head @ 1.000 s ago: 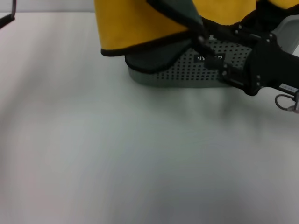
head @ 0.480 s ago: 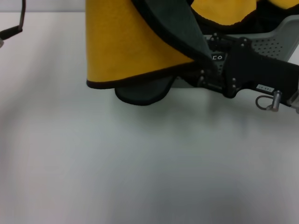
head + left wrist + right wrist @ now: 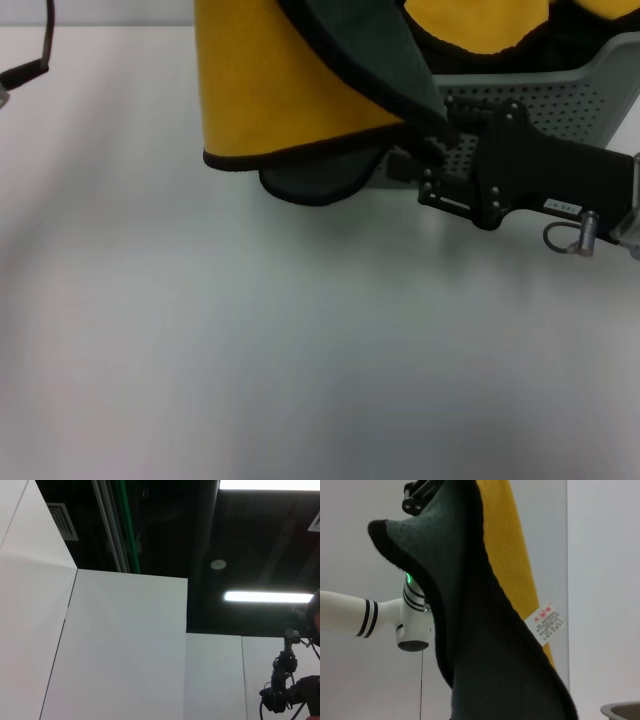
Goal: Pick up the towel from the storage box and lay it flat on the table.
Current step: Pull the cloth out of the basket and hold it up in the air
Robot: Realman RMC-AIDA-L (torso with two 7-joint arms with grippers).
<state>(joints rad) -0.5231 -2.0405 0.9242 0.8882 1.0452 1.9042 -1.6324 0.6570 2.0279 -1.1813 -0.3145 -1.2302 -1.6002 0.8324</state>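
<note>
White table [image 3: 300,360] lies bare across its near half, room for spreading. Toward the far right corner the right gripper [image 3: 430,150] is open at one towel's [image 3: 290,90] dark edge; the towel hangs, yellow face outward, lower hem just above the tabletop. Behind it sits one storage box [image 3: 560,95], with more yellow cloth bunched inside. The left gripper [image 3: 25,70] waits at the far left edge; whether it is open I cannot tell.

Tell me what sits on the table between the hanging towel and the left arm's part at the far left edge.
Nothing: in the head view that stretch of table is bare between the towel and the dark left-arm part.
</note>
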